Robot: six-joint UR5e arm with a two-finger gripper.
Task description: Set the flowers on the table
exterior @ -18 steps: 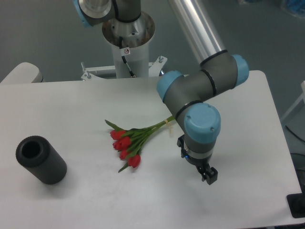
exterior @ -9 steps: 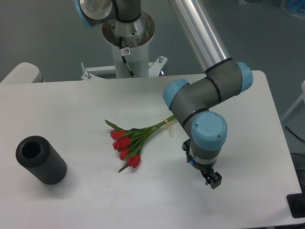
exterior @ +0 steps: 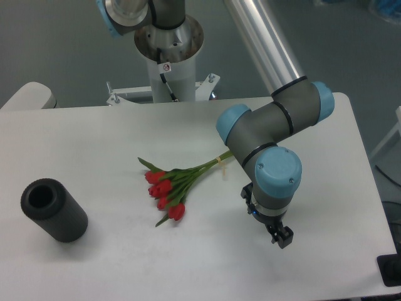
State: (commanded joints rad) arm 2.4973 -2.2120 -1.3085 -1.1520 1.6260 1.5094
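The small bunch of red tulip-like flowers [exterior: 170, 188] with green leaves and long green stems lies flat on the large white matt table [exterior: 94, 138] with rounded corners, close to the middle of the tabletop; the red blooms point toward 7 o'clock and the tied stems run toward 2 o'clock, where their far end passes behind the arm's grey wrist link [exterior: 266, 125]; nothing holds the bunch, and it rests with blooms, leaves and stems all on the surface. The black two-finger gripper [exterior: 283, 237] hangs at the end of the grey and light-blue arm, at about 4 o'clock from the flowers and well apart from them, above bare tabletop; its fingertips point down and toward the near edge; the two fingers show wide apart, so the jaws are open; there is nothing visible between them. A dark grey hollow cylinder [exterior: 53, 210] stands upright at 9 o'clock from the bunch, well apart from it, near the table's left edge, with its open mouth turned up. The arm's white pedestal base [exterior: 168, 63] stands beyond the table's far edge at 12 o'clock.
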